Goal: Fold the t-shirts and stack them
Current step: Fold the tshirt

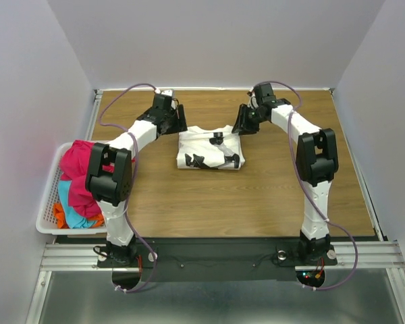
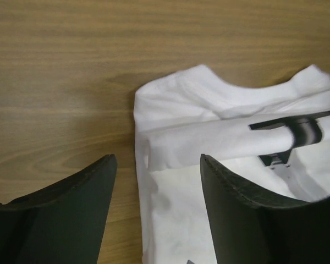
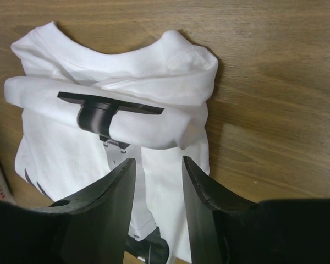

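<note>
Approaching to grip, I judge, is the step: my left pincer point(image 2: 158, 159) and right pincer point(image 3: 158, 160) gape empty at ten and two o'clock of the folded white t-shirt point(image 1: 210, 150) mid-desk point(image 1: 270, 196), so I close on its top edge next, to flatten the rolled flap, not yet seeking the heaped t-shirts point(image 1: 77, 172) in the basket point(image 1: 48, 202) at nine o'clock.

Evenly and softly lit from above in all 3 views. Crisp across the overhead view, with only faint, diffuse shadows beneath the arms on the table point(image 1: 256, 196). Close to washed out on the white t-shirt point(image 2: 209, 126) in the left wrist view, folds barely readable, and smeared on its black mark point(image 2: 302, 129). Sharper in the right wrist view, with a soft shadow on the wood just right of the cloth. Dark and slightly out of focus on the near fingers point(image 3: 107, 214) of both wrist views.
</note>
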`<action>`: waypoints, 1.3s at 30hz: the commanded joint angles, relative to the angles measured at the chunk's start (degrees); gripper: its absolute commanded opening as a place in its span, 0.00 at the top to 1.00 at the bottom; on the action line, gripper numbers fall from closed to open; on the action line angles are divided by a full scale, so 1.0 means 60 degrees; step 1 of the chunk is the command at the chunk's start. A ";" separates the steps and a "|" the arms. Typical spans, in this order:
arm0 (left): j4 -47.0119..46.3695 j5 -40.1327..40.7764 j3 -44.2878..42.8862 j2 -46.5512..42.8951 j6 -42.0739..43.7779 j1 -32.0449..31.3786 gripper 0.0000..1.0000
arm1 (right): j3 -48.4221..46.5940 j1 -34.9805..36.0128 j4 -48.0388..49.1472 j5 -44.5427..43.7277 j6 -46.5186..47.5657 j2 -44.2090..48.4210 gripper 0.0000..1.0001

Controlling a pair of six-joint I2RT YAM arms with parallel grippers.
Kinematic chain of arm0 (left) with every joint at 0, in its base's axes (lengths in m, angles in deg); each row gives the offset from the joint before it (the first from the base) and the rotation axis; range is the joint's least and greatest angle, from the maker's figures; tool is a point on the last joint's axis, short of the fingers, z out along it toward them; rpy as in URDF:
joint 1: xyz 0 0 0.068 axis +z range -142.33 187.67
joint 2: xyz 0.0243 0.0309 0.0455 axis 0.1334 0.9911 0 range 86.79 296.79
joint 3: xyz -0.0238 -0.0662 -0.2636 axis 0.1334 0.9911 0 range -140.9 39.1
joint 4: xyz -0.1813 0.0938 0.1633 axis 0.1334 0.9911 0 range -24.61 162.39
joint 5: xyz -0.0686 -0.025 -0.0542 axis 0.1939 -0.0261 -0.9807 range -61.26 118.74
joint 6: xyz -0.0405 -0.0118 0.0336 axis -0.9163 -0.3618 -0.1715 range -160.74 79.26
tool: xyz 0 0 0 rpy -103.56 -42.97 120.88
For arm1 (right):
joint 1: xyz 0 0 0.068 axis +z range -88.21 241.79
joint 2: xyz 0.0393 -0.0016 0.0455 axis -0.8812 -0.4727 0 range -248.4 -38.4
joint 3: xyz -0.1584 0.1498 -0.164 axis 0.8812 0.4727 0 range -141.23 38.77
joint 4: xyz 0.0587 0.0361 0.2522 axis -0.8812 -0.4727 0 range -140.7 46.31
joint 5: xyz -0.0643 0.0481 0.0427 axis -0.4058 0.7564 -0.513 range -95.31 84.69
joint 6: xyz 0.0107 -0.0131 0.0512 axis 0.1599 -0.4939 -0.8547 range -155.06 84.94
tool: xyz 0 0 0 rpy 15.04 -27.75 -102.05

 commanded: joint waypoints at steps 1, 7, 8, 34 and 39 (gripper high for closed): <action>0.0212 0.0179 -0.0746 -0.1457 0.0033 0.0034 0.22 | -0.0189 0.0109 0.0510 0.0193 0.0431 0.1379 0.53; 0.0330 -0.0129 0.0044 -0.2497 0.0018 -0.0346 0.26 | 0.0616 0.0475 0.0524 0.0297 0.0842 0.1982 0.55; 0.0330 -0.0304 0.0335 -0.2571 0.0004 -0.0434 0.32 | 0.0762 0.0505 0.0510 0.0384 0.0915 0.1954 0.56; 0.0433 0.0530 -0.1682 0.1207 0.0560 -0.0597 0.62 | -0.1726 0.0403 0.0524 0.0795 0.1165 -0.1284 0.76; 0.0433 0.0471 -0.2530 0.1778 0.0370 -0.0202 0.52 | -0.2398 0.0184 0.0553 0.0370 0.0785 -0.1416 0.73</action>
